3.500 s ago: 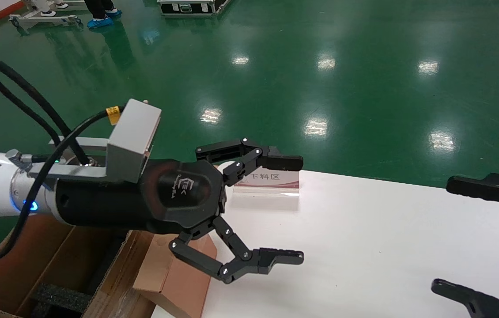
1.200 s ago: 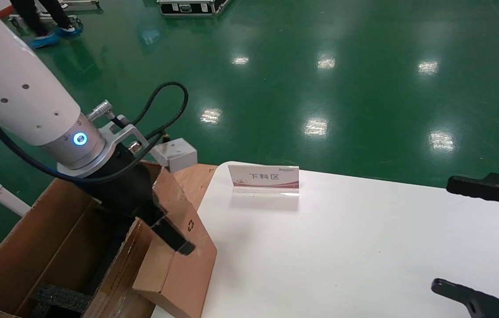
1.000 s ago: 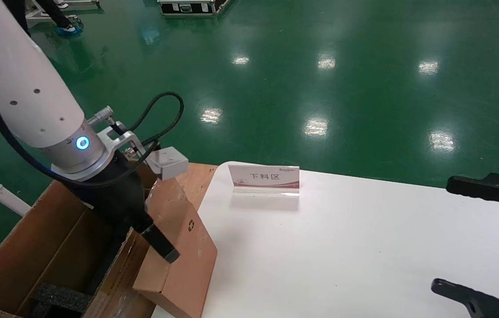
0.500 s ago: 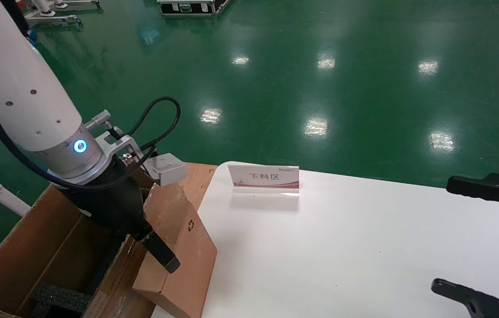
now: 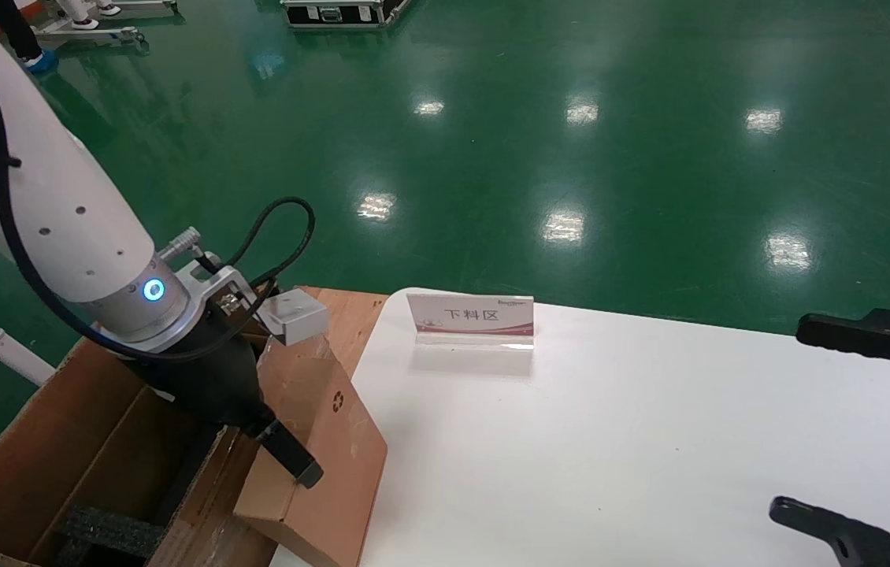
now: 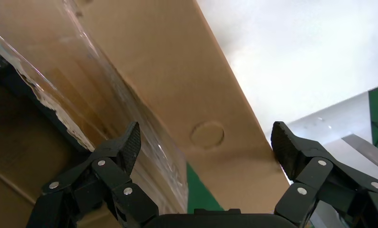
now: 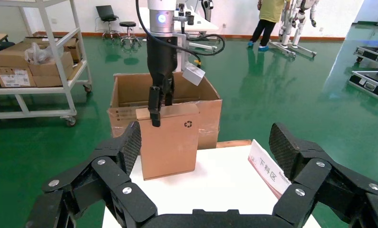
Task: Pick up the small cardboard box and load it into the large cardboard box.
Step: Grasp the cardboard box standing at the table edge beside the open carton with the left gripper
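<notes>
The small cardboard box (image 5: 335, 465) stands upright at the white table's left edge, recycling symbol near its top corner; it also shows in the right wrist view (image 7: 170, 142). My left gripper (image 5: 287, 465) points down over its top edge, open, one finger in front of the box and one behind. In the left wrist view the box's top (image 6: 177, 85) lies between the wide-apart jaws of the left gripper (image 6: 208, 142). The large cardboard box (image 5: 59, 441) stands on the floor just left of it, with black foam (image 5: 110, 531) inside and a taped flap (image 6: 82, 95). My right gripper (image 5: 795, 417) is open, parked at the table's right.
A white table (image 5: 610, 441) holds a small red-and-white sign (image 5: 470, 315) near its far edge. A wooden board (image 5: 350, 315) lies beside the table's far-left corner. In the right wrist view a shelf cart with cartons (image 7: 34, 57) stands left of the large box (image 7: 210, 114).
My left arm swung from above the table down onto the small box's top edge. In the last second it sank slightly lower. The right arm has not moved.
</notes>
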